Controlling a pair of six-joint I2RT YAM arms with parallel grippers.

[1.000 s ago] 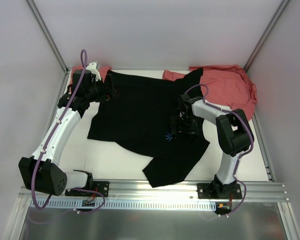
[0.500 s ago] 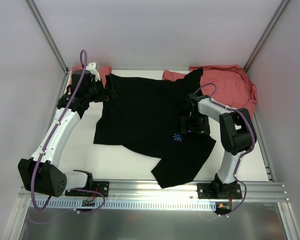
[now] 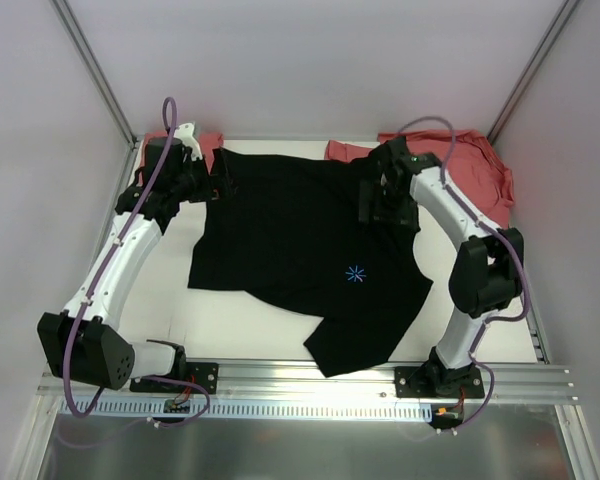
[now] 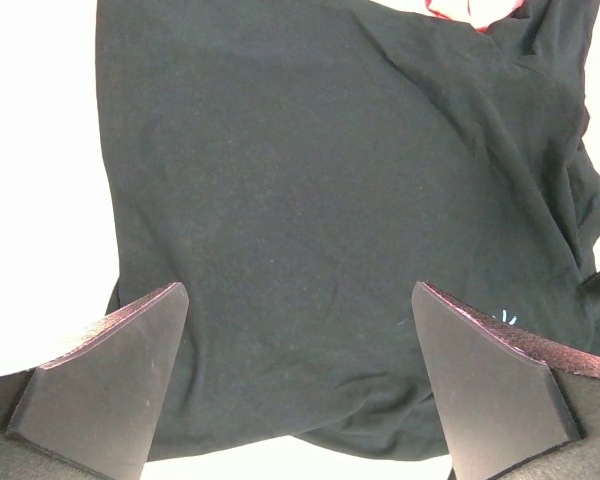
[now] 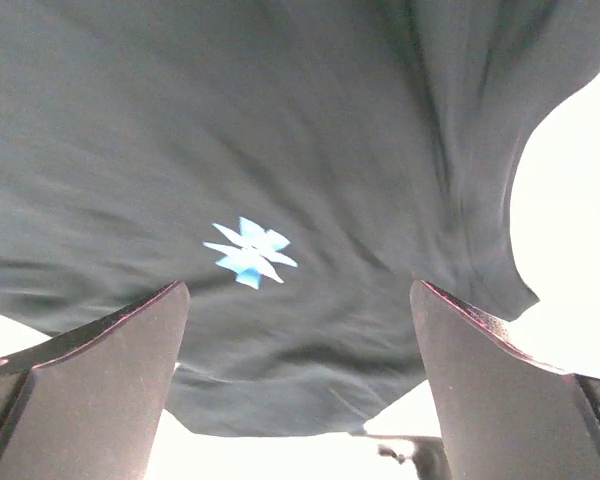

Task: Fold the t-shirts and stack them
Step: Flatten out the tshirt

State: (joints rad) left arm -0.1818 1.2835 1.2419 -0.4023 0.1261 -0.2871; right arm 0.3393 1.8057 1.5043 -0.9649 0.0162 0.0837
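The large black t-shirt (image 3: 300, 240) lies spread and rumpled mid-table, its light-blue starburst mark (image 3: 355, 273) facing up. It fills the left wrist view (image 4: 330, 200) and the right wrist view (image 5: 280, 130), where the mark (image 5: 248, 250) shows too. Salmon-red shirts lie bunched at the back right (image 3: 470, 165) and the back left (image 3: 205, 140). My left gripper (image 3: 216, 188) hangs open and empty over the black shirt's far left corner, jaws wide (image 4: 300, 390). My right gripper (image 3: 380, 208) hangs open and empty above the shirt's far right part, jaws wide (image 5: 300, 390).
White walls and metal frame posts (image 3: 95, 75) close in the table on three sides. A metal rail (image 3: 310, 375) with the arm bases runs along the near edge. Bare white table (image 3: 230, 320) shows in front of the black shirt.
The black shirt slid to the right early on. My right gripper then rose off it near the starburst and moved back to the far right. The left arm barely moved.
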